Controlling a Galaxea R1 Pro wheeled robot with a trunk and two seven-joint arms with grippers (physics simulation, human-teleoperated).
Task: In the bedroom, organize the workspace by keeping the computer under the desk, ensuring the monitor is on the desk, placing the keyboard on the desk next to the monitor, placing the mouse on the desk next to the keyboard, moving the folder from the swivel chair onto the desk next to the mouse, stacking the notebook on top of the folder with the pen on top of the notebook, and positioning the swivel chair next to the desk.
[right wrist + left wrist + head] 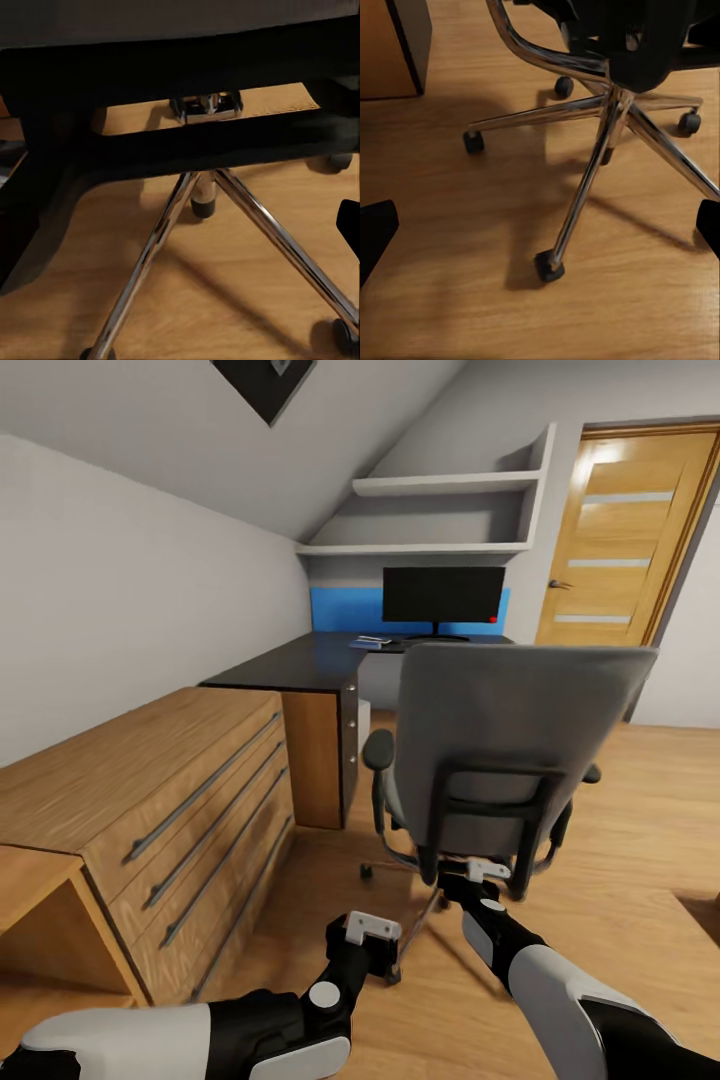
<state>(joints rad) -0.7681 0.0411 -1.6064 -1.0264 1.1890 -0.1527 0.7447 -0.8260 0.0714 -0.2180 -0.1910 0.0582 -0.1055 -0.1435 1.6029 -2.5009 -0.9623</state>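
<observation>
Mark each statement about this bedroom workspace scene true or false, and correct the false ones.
1. The monitor stands on the desk. True.
2. The swivel chair has its backrest turned toward the robot. True.
3. The door behind the chair stands wide open. False: it is closed.
4. The left gripper is clamped on a chair leg. False: it hangs above the wood floor, short of the chrome base, holding nothing.
5. The wooden drawer chest sits to the right of the chair. False: it is on the left, against the wall.
</observation>
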